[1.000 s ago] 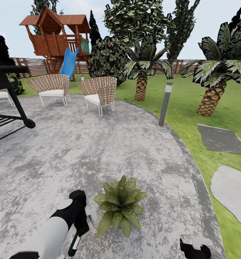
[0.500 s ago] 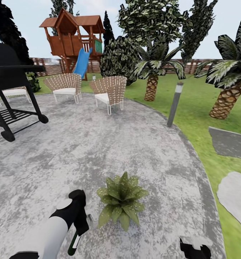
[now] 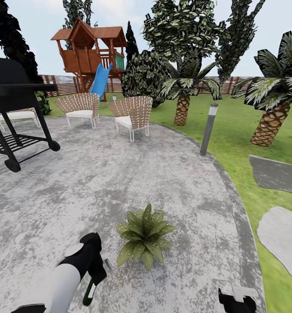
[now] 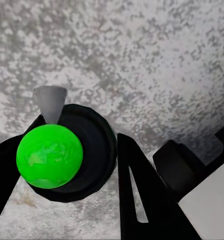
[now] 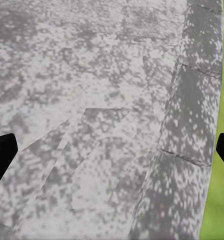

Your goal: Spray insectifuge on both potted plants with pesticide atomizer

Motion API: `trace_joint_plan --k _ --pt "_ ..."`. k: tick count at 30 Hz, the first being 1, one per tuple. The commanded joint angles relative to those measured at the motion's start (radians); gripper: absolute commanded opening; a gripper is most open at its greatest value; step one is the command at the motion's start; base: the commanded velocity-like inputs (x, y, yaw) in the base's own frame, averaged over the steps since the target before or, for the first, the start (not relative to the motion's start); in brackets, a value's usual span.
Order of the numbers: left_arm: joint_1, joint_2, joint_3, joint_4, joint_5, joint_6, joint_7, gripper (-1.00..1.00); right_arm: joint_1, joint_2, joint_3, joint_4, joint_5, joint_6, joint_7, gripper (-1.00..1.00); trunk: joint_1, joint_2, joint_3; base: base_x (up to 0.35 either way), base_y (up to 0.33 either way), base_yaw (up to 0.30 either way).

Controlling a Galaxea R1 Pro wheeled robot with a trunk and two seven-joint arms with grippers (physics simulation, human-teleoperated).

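white left arm (image 3: 61,282) lowered, jaws gripping pesticide atomizer (image 3: 89,294).

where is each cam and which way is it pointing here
Head view: on the robot's head, looking forward and down across the patio at the potted plant; left gripper holds the pesticide atomizer.
Left wrist view: on the left arm, looking down the atomizer's top at paving.
Right wrist view: on the right arm, facing patio edge and lawn.
All share the patio.
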Motion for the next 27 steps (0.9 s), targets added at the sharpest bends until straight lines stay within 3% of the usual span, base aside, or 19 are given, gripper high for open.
trace_joint_plan --k 1,13,22,27 --pt "0.000 -0.002 0.010 0.000 -0.001 0.007 0.006 -1.00 -0.001 0.000 -0.005 0.002 0.011 -0.003 -0.005 1.00 0.000 0.000 -0.001 0.000 0.000 0.000" --pt "0.000 0.009 0.011 0.090 0.004 0.007 0.019 -1.00 -0.002 0.001 -0.005 0.001 0.009 -0.003 -0.005 1.00 0.000 0.000 -0.001 0.000 0.000 0.010" --pt "-0.001 0.008 0.012 0.089 0.004 0.007 0.015 -1.00 -0.002 0.002 -0.005 0.002 0.009 -0.003 -0.005 1.00 0.000 0.000 -0.001 0.007 0.000 0.244" --pt "-0.002 0.007 0.011 0.089 0.001 0.009 0.012 -1.00 -0.002 0.002 -0.005 0.002 0.009 -0.003 -0.005 1.00 0.000 0.000 -0.001 0.224 0.000 0.264"
